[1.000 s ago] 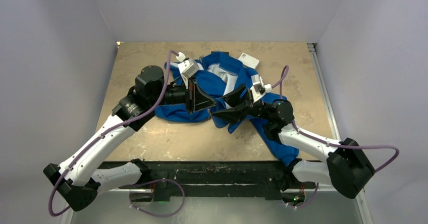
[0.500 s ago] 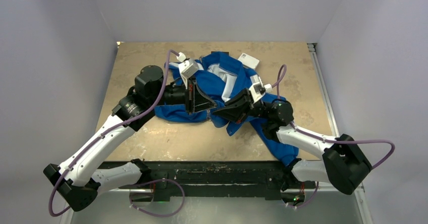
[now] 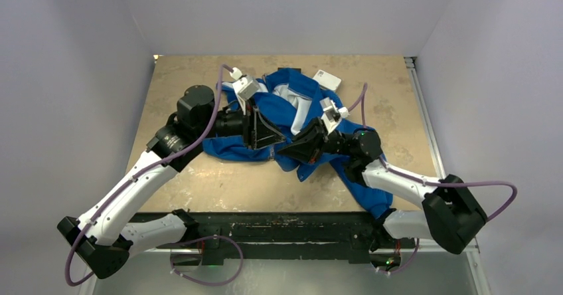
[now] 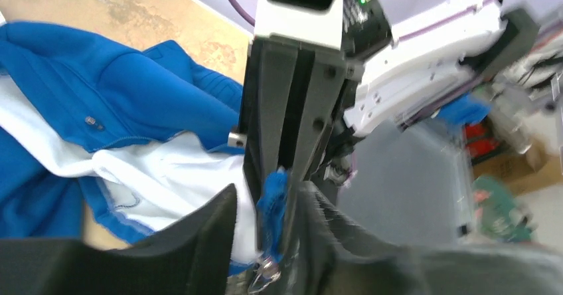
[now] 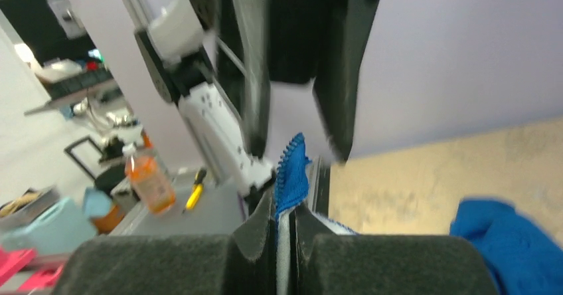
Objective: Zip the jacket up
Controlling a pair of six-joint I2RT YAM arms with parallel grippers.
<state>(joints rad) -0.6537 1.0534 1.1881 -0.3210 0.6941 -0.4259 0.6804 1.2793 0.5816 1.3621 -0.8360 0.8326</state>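
Two claws meet at the jacket (image 3: 282, 105) hem: right claw (image 5: 284, 232) pinches zipper edge (image 5: 292, 169); left claw (image 4: 265, 238), at its 9 o'clock, slightly parted.

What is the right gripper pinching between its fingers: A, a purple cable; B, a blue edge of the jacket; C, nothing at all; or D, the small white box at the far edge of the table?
B: in the right wrist view the right gripper is shut on a thin blue strip of the jacket, which sticks up out of its closed jaws.
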